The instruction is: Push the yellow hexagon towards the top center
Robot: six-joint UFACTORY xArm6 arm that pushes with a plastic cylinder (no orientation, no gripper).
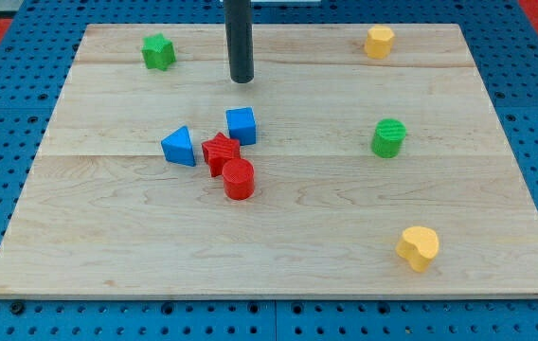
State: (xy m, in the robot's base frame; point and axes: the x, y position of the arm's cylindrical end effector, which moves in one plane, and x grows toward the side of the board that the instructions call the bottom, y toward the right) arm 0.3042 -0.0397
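Up near the board's top edge, left of centre, my tip [242, 81] rests on bare wood, a plain rod end with nothing to open or close, holding nothing and touching no block. At 3 o'clock from it, well apart, sits the yellow hexagon [379, 42], close to the top edge of the wooden board [496, 180] on the view's right. At 9 o'clock from my tip, the green block [158, 51] sits near the top-left corner, its shape hard to call.

Down at 6 o'clock from my tip comes a cluster of 4: the blue cube [242, 125], the blue triangle [179, 146], the red star [220, 152] and the red cylinder [239, 178]. Star and cylinder look to be touching; cube and star sit just beside each other.

Over on the right, the green cylinder [389, 137] stands alone, and the yellow heart [419, 247] lies near the bottom-right corner.

Between my tip and the hexagon the top strip is open wood.
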